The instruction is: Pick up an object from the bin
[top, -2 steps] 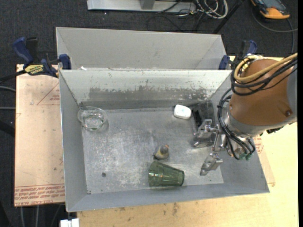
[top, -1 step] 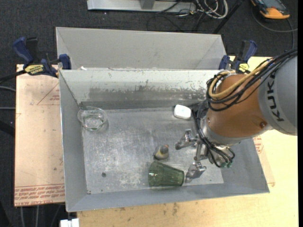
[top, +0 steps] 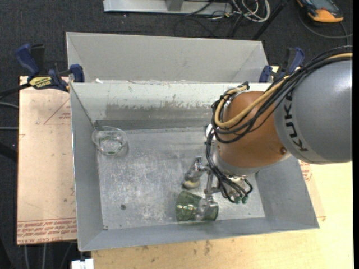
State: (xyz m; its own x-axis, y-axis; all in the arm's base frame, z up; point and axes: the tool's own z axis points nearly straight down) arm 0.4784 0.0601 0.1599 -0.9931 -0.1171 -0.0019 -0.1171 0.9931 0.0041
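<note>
The arm's gripper [top: 207,198] hangs low inside the grey metal bin [top: 140,172], just above a small greenish see-through glass jar [top: 194,211] that lies against the near wall, right of the middle. How wide the gripper stands cannot be told, nor whether it touches the jar. A clear round glass cup [top: 110,140] sits well apart in the far left corner.

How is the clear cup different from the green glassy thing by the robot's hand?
The clear cup has no colour; the green glassy thing is tinted green. The clear cup sits alone at the far left of the bin; the green glassy thing lies by the near wall, right beside the gripper. Both are small and see-through.
</note>
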